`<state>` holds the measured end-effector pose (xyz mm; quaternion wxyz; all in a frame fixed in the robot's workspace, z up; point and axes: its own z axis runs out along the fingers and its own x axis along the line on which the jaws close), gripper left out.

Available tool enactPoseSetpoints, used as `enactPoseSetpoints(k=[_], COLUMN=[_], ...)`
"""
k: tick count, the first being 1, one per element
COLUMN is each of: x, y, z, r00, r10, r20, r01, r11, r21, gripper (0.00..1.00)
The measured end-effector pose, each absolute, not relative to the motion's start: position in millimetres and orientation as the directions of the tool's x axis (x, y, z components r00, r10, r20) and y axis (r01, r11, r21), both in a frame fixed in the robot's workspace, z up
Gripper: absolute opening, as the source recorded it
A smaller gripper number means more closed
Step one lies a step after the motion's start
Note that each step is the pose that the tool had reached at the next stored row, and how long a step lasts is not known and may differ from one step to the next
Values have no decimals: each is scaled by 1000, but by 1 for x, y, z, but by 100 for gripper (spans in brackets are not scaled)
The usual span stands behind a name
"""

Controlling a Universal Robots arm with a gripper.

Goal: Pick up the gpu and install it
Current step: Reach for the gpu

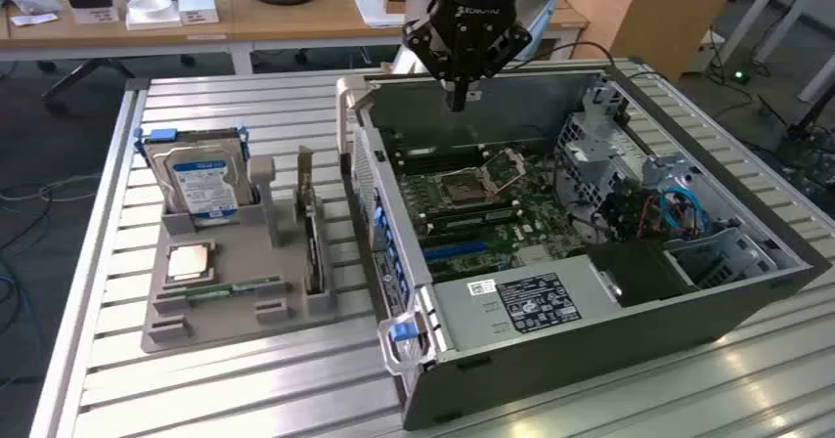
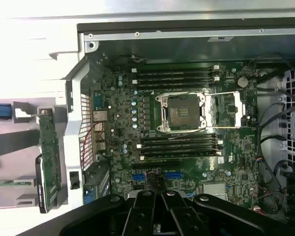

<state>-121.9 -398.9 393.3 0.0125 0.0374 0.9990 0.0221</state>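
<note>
Gpu (image 1: 312, 235) stands on its long edge in a slot of the grey holder tray (image 1: 170, 306), left of centre in the exterior view. It sits just beside the open computer case (image 1: 588, 350), on that case's side toward the exterior view's left. Nothing touches the card. In the wrist view it appears as a thin green-edged board (image 2: 49, 162) outside the case wall.

Gripper (image 1: 457, 94) hangs at upper centre of the exterior view, over the far rim of the case and well apart from the gpu. Its fingers are pressed together with nothing between them. In the wrist view the gripper (image 2: 156, 194) shows above the motherboard, near the blue connectors (image 2: 173, 175).

Tray contents, exterior view:
- hard drive (image 1: 202, 179) with a blue-white label, upright at the far end of the tray
- square processor chip (image 1: 191, 260) lying flat, nearer the camera
- narrow green memory stick (image 1: 235, 287) standing on its long edge beside the chip

Case lies on its side with the panel off. The motherboard (image 1: 490, 208) is exposed and its processor socket (image 1: 486, 176) is open with the latch frame raised. The wrist view gives the same socket (image 2: 184, 110) between two banks of black memory slots (image 2: 179, 76).

Tray and case rest on a slatted metal table (image 1: 196, 389). A wooden desk (image 1: 261, 18) with small items runs across the upper left of the exterior view.
</note>
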Motion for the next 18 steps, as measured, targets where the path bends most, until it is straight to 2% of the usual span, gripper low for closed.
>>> enactPoseSetpoints(k=[18], x=[-128], y=[-399], z=[393], r00=[-997], r10=[75], r20=[-23], r01=[74], r11=[996], r21=[45], gripper=[11])
